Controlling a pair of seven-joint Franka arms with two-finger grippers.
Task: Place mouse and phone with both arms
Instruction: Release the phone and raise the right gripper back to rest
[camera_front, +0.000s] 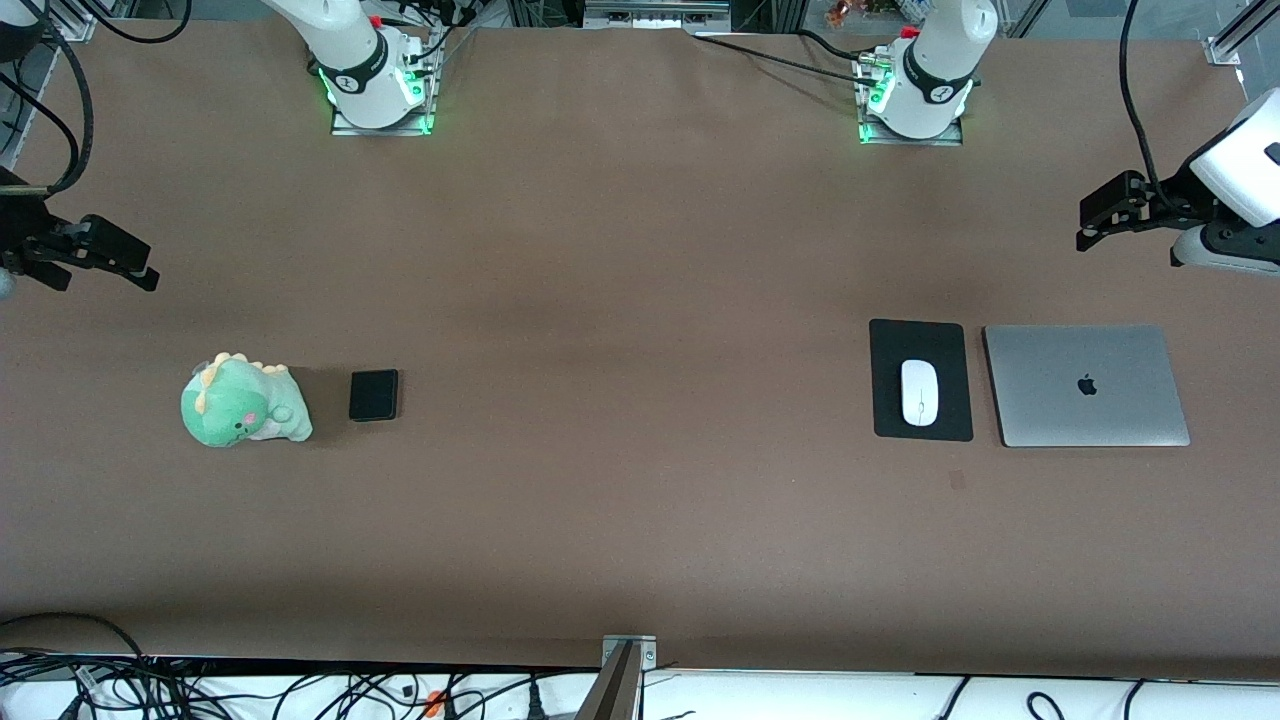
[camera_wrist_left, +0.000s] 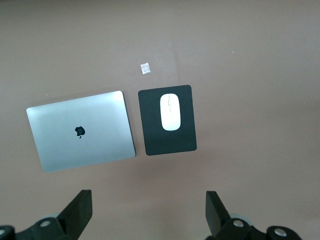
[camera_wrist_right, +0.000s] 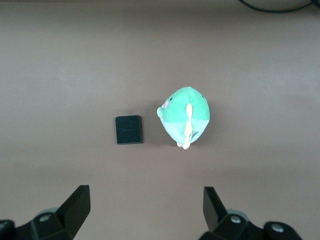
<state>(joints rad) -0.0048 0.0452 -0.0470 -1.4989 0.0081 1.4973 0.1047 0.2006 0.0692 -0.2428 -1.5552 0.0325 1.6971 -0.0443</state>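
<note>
The white mouse (camera_front: 920, 392) (camera_wrist_left: 170, 112) lies on a black mouse pad (camera_front: 890, 345) (camera_wrist_left: 150, 135) toward the left arm's end of the table. The small black phone (camera_front: 374, 395) (camera_wrist_right: 128, 129) lies flat toward the right arm's end, beside a green plush dinosaur (camera_front: 243, 402) (camera_wrist_right: 185, 116). My left gripper (camera_front: 1105, 212) (camera_wrist_left: 148, 210) hangs open and empty above the table near its end, well apart from the mouse. My right gripper (camera_front: 105, 268) (camera_wrist_right: 147, 207) hangs open and empty above its own end of the table, apart from the phone.
A closed silver laptop (camera_front: 1085, 385) (camera_wrist_left: 80, 131) lies right beside the mouse pad, on the side toward the table's end. A small white scrap (camera_wrist_left: 145, 68) lies on the brown table close to the pad. Cables run along the table's front edge.
</note>
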